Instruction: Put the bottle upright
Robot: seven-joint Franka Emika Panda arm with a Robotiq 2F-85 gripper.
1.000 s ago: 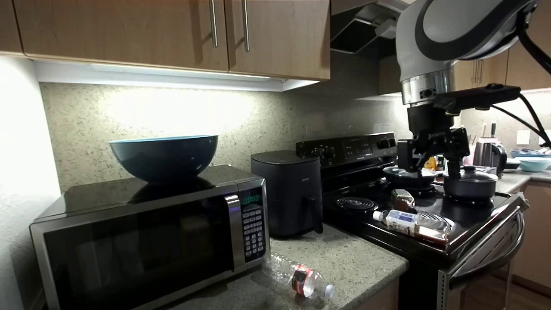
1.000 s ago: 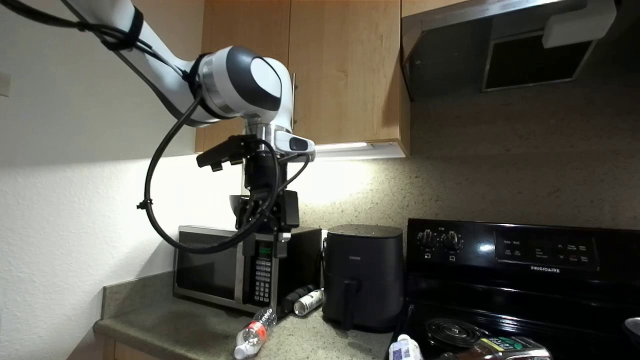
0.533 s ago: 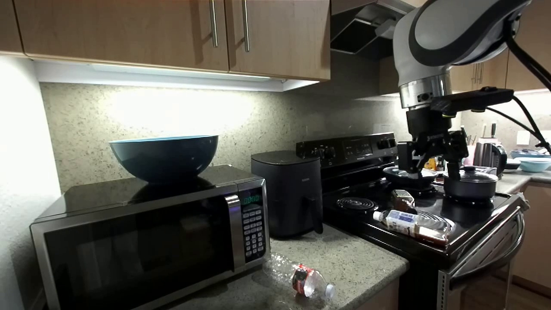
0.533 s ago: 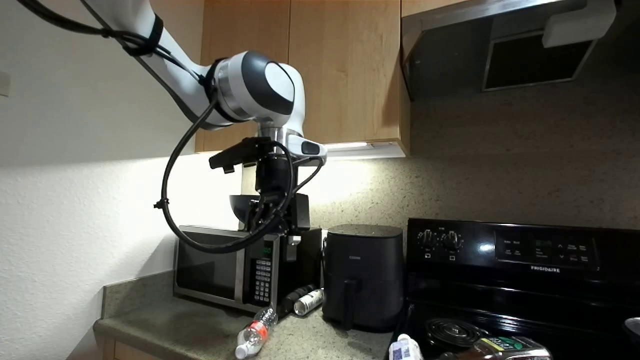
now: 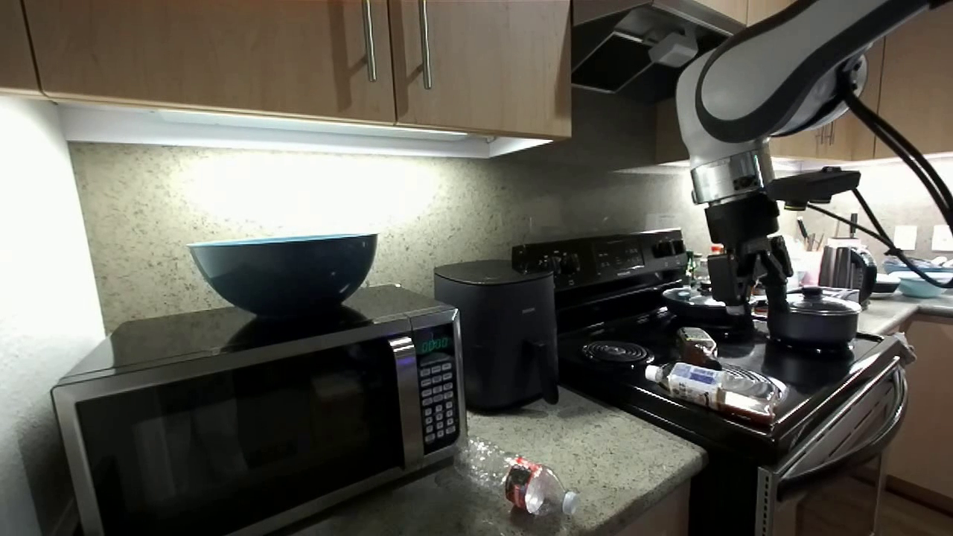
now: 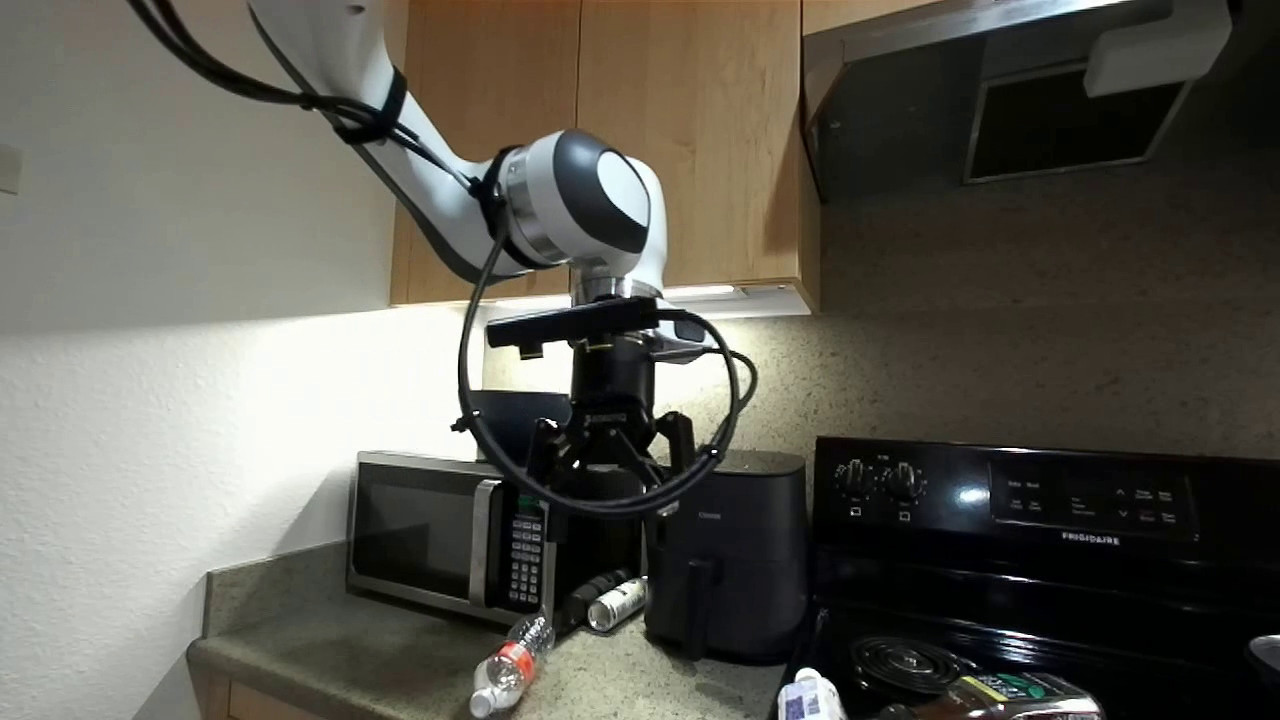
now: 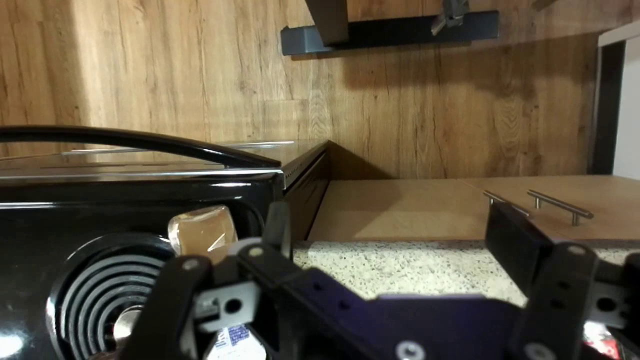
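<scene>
One small bottle, to be stood upright, is seen lying on its side on the stove, low and right of centre in an exterior view, its pale cap pointed toward the left of the frame. A burner is set just beside it, and a second bottle is seen close behind. The gripper is held above with its jaws spread and nothing between them. An approach seems to be in hand: in the wrist view the bottle is partly hidden at lower left, so a shift that way is judged to be needed. The bottle is best straddled crosswise near the cap, gripped gently, then tilted until its base can be settled off the burner.
</scene>
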